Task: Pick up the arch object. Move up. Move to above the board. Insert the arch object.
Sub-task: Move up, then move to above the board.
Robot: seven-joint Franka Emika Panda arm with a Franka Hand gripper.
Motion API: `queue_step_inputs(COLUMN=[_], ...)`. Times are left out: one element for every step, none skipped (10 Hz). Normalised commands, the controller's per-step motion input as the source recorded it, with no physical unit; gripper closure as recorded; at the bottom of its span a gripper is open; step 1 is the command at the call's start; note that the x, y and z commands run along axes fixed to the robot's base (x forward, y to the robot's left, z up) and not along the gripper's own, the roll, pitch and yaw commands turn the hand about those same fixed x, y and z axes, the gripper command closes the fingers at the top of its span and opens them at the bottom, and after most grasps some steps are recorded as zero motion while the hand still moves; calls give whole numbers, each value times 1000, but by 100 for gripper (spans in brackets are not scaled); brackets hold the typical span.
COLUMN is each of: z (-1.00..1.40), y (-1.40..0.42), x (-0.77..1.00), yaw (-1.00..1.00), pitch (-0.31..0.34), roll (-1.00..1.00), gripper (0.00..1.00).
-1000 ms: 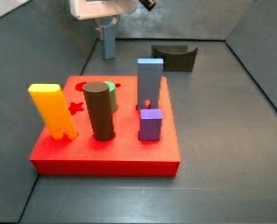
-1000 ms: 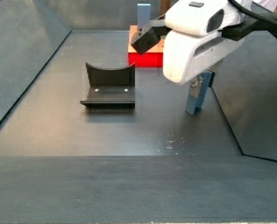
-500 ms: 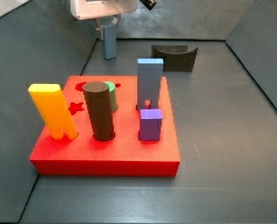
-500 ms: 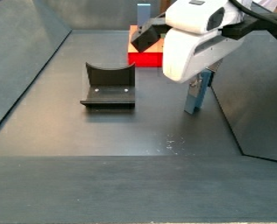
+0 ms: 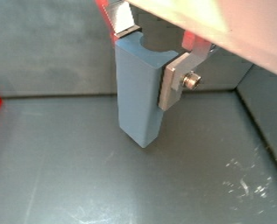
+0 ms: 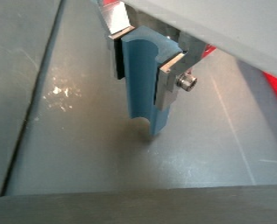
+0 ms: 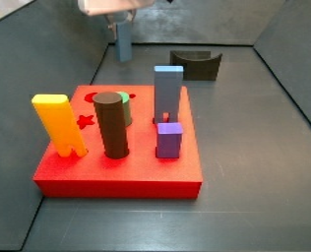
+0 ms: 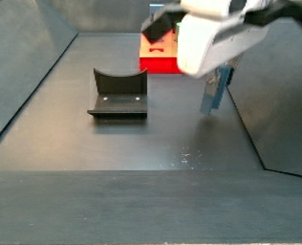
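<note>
The arch object (image 7: 121, 45) is a slim grey-blue piece with a curved hollow along its length. It hangs upright in my gripper (image 7: 120, 30), just off the grey floor, at the back behind the board (image 7: 119, 169). In both wrist views the silver fingers (image 5: 175, 75) press its two sides, so the gripper (image 5: 148, 51) is shut on the arch object (image 5: 136, 92). It also shows in the other wrist view (image 6: 142, 83), held by the gripper (image 6: 142, 66). In a side view the gripper (image 8: 216, 80) holds the arch object (image 8: 211, 95) near the right wall, apart from the board (image 8: 159, 65).
The dark fixture (image 7: 198, 62) stands on the floor at the back right; it also shows in a side view (image 8: 118, 93). On the board stand a yellow piece (image 7: 56, 123), a brown cylinder (image 7: 112, 124), a tall blue block (image 7: 167, 91) and a purple block (image 7: 169, 141). Grey walls enclose the floor.
The gripper has risen a little with the arch object in it; the piece's lower end now stands higher above the floor. Nothing else has moved.
</note>
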Motion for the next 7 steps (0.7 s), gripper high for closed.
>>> queue_step_inputs(z=[566,362,197,1000,1000,1000,1000], y=[31,20,17,270,267,241,222], x=[-35,-28,-22,-92,-91,-87,-79], yaw=[-29,-28,-27,227,220,162,109], pitch=[42,45,45,33,35,48,54], roll=[2,9,14,-3,-3,0,9], gripper=[100,100,100,100,100,100,100])
